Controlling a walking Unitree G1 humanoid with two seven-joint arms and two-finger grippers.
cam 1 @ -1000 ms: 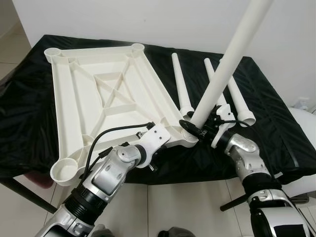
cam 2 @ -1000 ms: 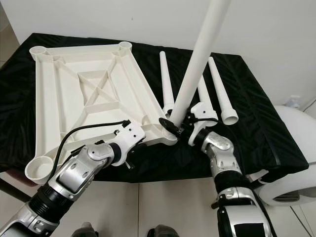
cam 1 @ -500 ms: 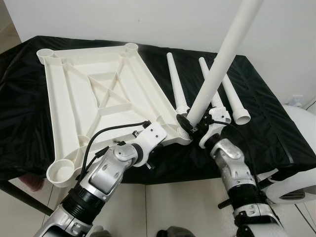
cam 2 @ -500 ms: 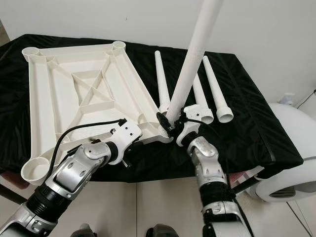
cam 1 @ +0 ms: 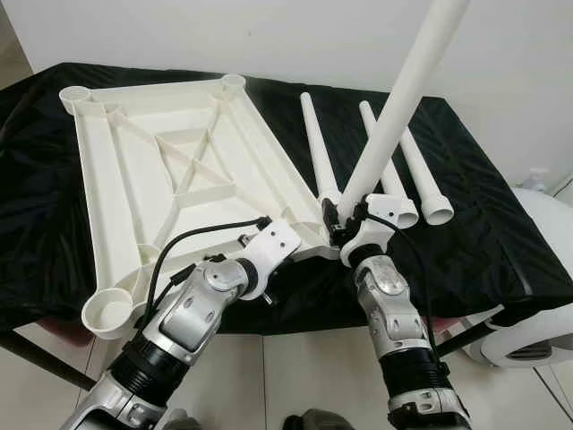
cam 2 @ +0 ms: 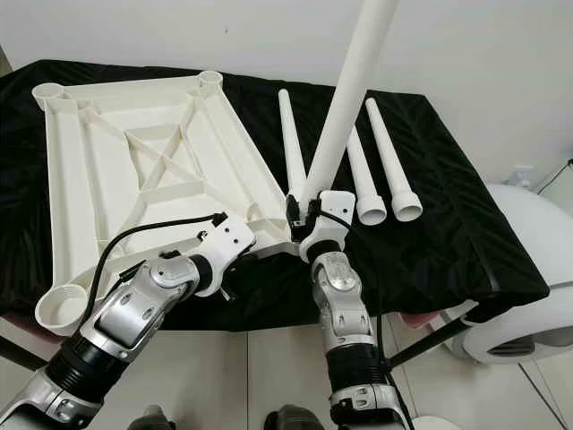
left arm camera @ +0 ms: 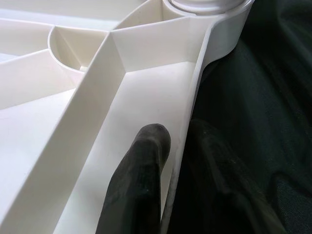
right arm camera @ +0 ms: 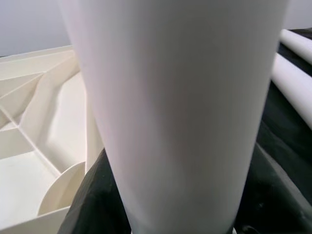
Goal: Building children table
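A leg is pinched by the right gripper at the corner socket of the tabletop, whose rim is pinched by the left gripper; seating likely calls for twisting the leg into the socket.

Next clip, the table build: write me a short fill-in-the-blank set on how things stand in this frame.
1. The right gripper is shut on a white table ____.
2. The number of spare legs lying on the black cloth is ____.
3. The left gripper pinches the tabletop's rim, one finger inside and one ____.

Missing words: leg; three; outside
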